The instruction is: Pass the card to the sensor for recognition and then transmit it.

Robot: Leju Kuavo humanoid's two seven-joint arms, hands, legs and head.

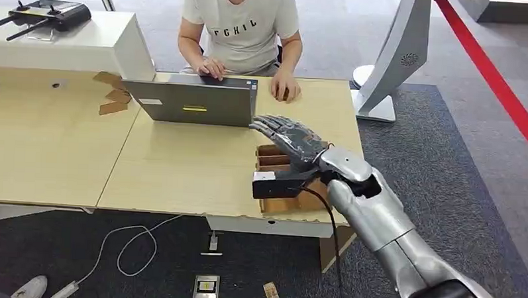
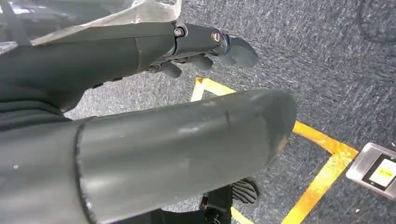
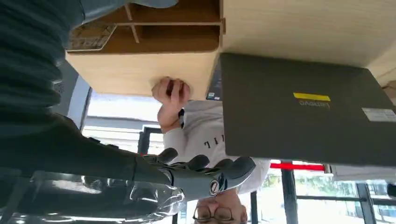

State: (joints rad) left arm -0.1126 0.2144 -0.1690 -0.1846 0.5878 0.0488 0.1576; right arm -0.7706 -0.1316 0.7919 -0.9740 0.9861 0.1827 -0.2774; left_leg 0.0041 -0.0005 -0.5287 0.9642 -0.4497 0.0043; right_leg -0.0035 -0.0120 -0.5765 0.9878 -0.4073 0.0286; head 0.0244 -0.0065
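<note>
Right robot hand [image 1: 289,138] has fingers apart, holding nothing, above the cardboard box [image 1: 274,159] on the counter [image 1: 181,166] | left robot hand [image 2: 205,46] hangs low, fingers open, holding nothing | card: a flat one maybe in the box [image 3: 91,36], can't tell | task looks just started, nothing picked up or shown to a sensor yet.

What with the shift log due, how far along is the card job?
Nothing looks done yet. The right hand hovers open above the cardboard tray on the table, holding nothing; what may be the card lies in a tray compartment. The left hand hangs near the floor. Left to do: grasp the card, present it for recognition, pass it on.
</note>
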